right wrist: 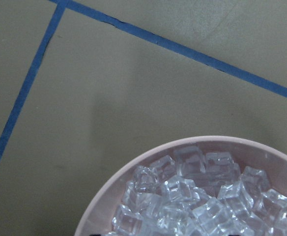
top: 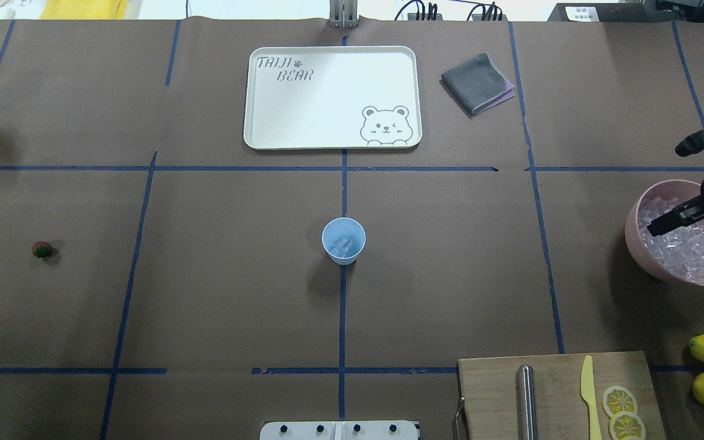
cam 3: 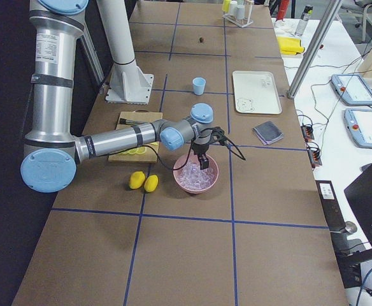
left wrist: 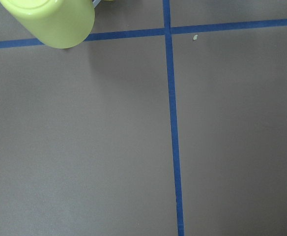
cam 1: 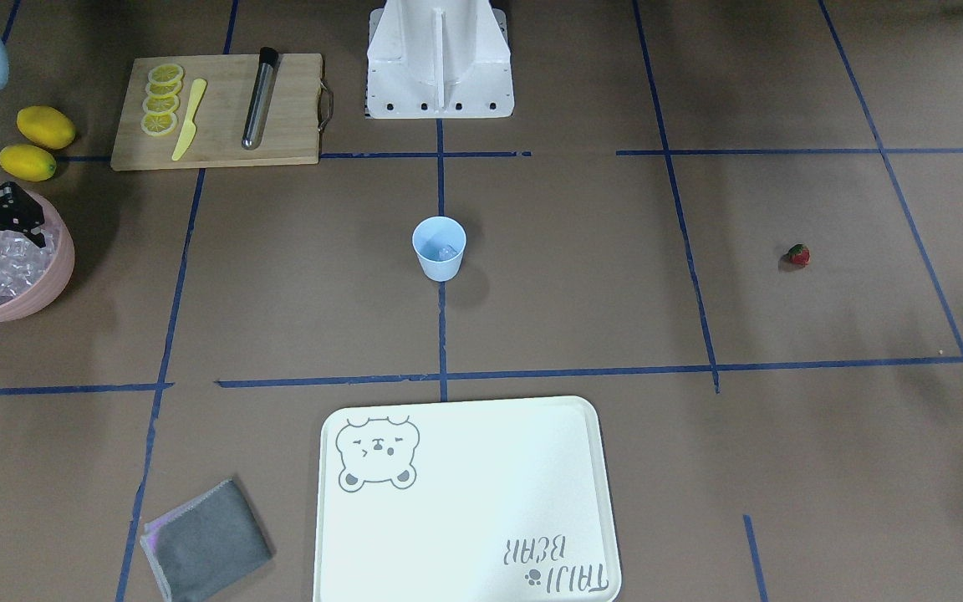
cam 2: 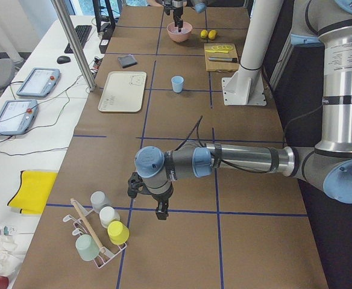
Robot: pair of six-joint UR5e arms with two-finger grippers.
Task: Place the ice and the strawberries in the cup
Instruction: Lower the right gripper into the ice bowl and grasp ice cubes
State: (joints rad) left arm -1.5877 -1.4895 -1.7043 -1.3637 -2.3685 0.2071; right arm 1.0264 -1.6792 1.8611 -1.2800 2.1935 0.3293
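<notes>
At ctr, cup (top: pixel 343 241) is seen w/ perhaps 1–2 ice (top: pixel 342 245) cubes; pink bowl (top: pixel 636 247) is heaped w/ more, strawberry (top: pixel 41 249) is seen well apart. Over the bowl, right gripper (top: pixel 667 189) is spread wide; left gripper (cam 2: pixel 161 215) is wide open too.

Matt brown paper (cam 1: pixel 615 293) is crossed by blue tape (cam 1: pixel 441 334). The cup (cam 1: pixel 439 247) is smooth pale plastic and the ice (right wrist: pixel 197 196) is clear and glassy. In the front-facing view, at eleven o'clock of the cup, a bare wooden board (cam 1: pixel 222 125) carries a shiny metal tube (cam 1: pixel 257 104) (black-capped). At seven o'clock lies a soft grey cloth (cam 1: pixel 207 539).
</notes>
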